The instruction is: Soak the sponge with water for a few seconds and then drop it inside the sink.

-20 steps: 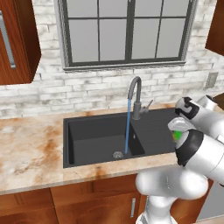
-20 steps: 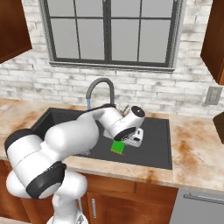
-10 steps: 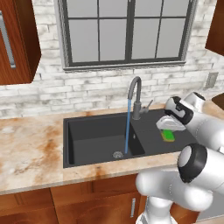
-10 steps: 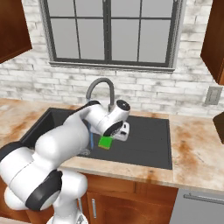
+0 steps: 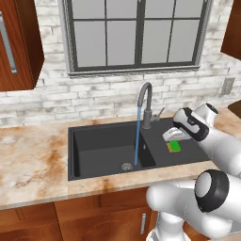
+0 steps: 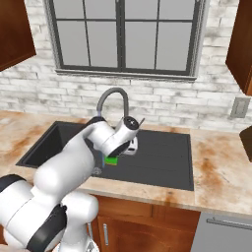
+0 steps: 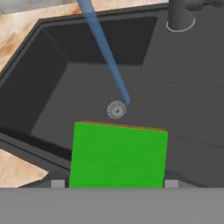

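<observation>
Carrying the sponge (image 7: pixel 118 154) toward the water (image 5: pixel 137 136), your pincer (image 5: pixel 175 140) is clamped on it.

Over the last second you have swung it from the right end of the drainboard leftward toward the faucet (image 5: pixel 145 104); it now hangs above the drainboard just right of the faucet, short of the stream. The sponge is not yet wet, so soaking has not begun; the sink (image 5: pixel 101 150) basin lies left of the faucet.
</observation>
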### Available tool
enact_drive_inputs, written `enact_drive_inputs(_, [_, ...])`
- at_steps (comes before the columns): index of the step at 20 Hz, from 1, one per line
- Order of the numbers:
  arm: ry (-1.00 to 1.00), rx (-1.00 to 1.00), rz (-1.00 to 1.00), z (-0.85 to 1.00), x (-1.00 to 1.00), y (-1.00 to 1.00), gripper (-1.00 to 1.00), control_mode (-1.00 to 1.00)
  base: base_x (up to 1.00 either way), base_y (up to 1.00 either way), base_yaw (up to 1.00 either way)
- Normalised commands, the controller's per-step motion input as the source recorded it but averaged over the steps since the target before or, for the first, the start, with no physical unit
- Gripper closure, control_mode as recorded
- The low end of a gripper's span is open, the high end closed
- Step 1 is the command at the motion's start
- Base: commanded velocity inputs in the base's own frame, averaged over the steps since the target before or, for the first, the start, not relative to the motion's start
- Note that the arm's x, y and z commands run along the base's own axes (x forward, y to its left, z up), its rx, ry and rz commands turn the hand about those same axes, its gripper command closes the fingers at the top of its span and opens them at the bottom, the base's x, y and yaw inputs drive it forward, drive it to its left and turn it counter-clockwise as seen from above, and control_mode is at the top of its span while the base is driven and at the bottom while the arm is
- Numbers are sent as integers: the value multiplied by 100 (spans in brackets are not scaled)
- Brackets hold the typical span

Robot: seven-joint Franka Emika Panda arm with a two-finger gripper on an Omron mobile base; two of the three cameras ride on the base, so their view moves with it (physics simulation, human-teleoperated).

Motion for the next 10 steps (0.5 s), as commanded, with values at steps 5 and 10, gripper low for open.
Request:
enact_drive_inputs(5, [-14,0,8,9,2,28,100,-100,0,0,0])
enact_drive_inputs(10, [-1,0,7,32,35,20,100,-100,0,0,0])
